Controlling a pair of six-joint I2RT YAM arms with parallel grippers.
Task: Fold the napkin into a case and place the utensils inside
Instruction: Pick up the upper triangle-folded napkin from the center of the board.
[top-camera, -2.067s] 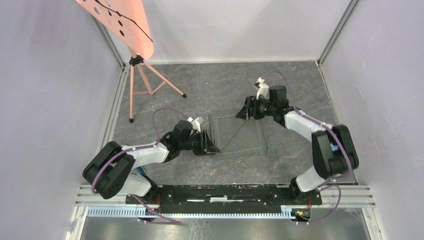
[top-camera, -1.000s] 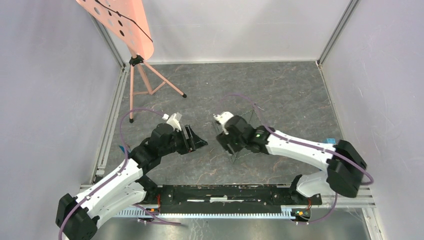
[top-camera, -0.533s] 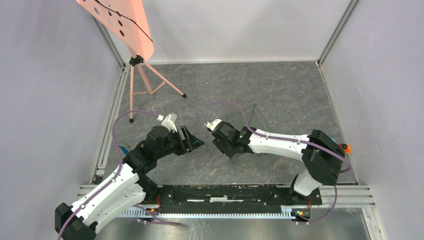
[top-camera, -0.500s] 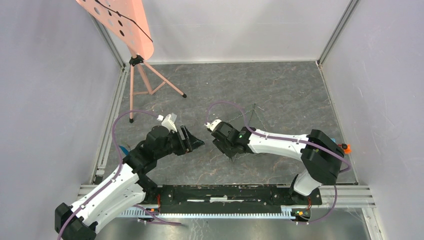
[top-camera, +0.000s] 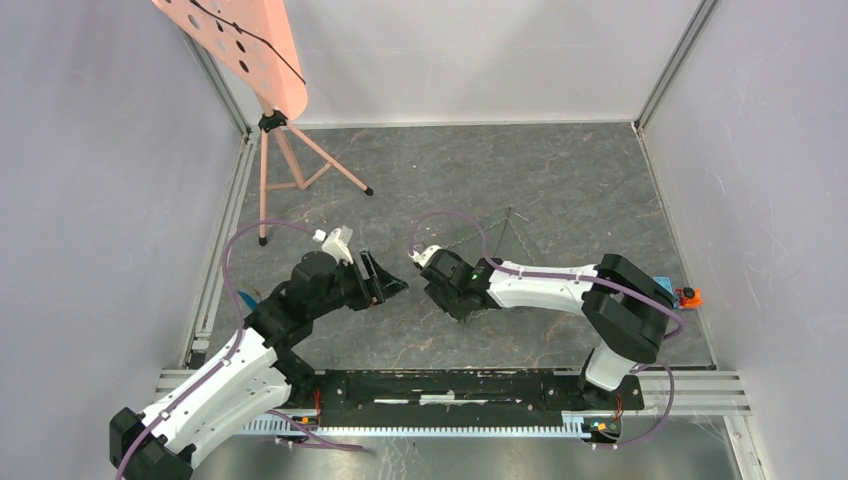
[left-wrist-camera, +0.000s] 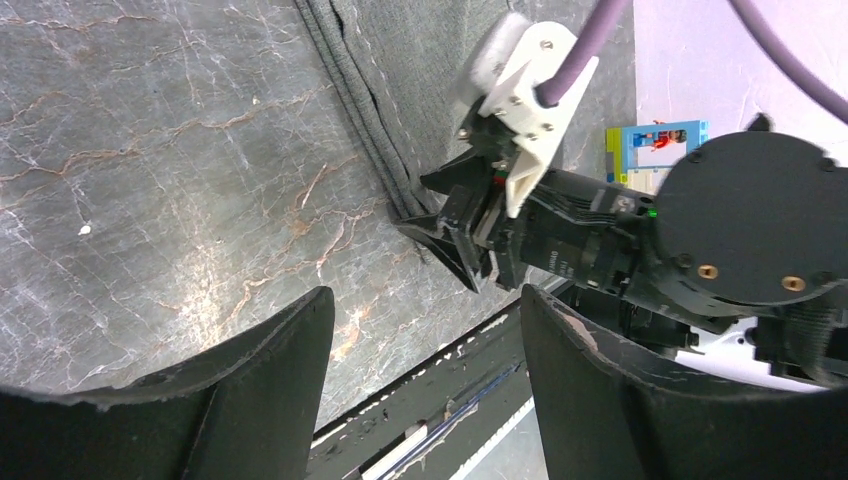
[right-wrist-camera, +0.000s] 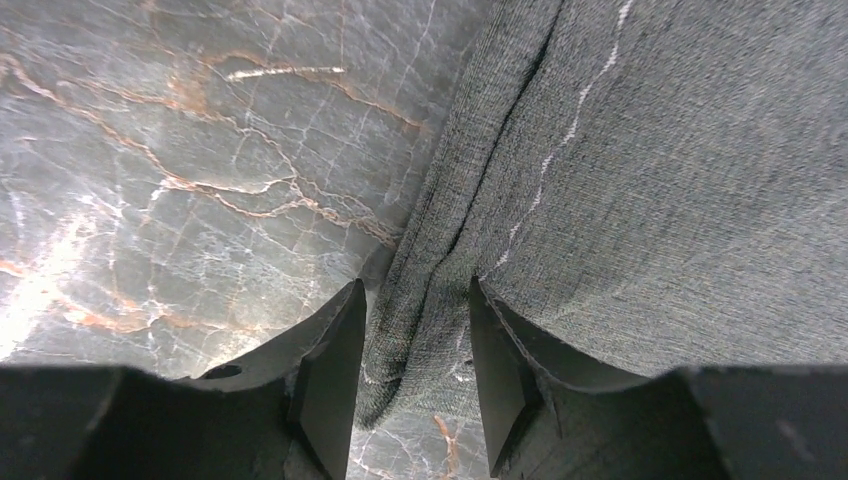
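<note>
astride the napkin's doubled-over edge, the right claw (right-wrist-camera: 413, 295) has its fingers part open, not yet clamped on the cloth, low against the slate bench (left-wrist-camera: 150, 150). the rest of the napkin lies spread on the bench behind that edge, with a pale stitched line running across it. just left of the napkin and not touching it, the left claw (left-wrist-camera: 422, 295) hangs over the slate with its fingers apart and nothing between them, and a blue-and-white block (left-wrist-camera: 655, 145) sits beyond the napkin.
</note>
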